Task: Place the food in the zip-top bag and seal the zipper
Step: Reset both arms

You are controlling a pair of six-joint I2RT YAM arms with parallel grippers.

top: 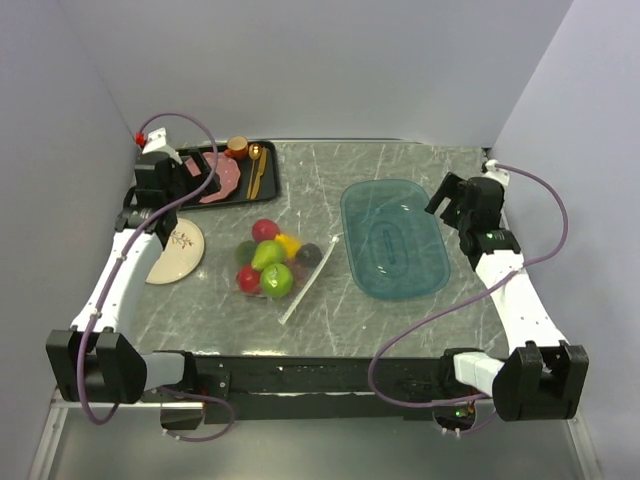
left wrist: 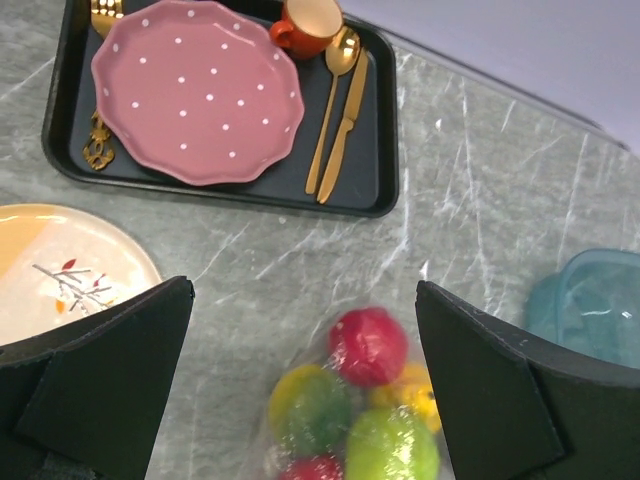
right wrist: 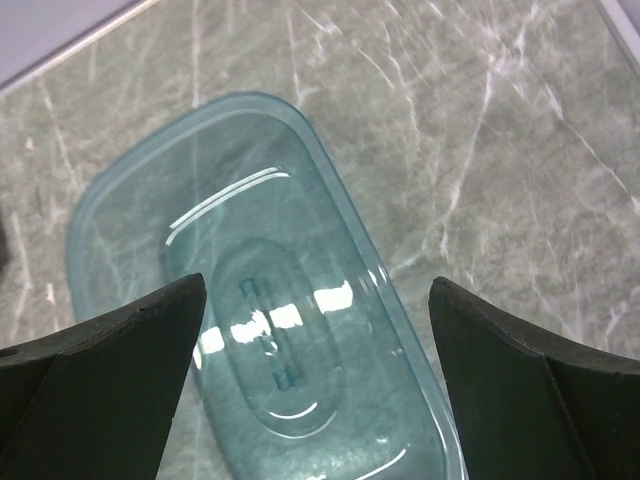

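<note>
With the food inside the zip-top bag just ahead of the left pincer, both stand wide open and empty; the right pincer hovers over the teal tray.

The high top camera overlooks everything. The right wrist camera looks closely down on the teal tray, and the left wrist camera catches its edge.

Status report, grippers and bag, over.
Left gripper and right gripper open, empty. Toy fruits inside zip-top bag; zipper seal unclear. Teal tray beside bag, nothing blocking.
</note>
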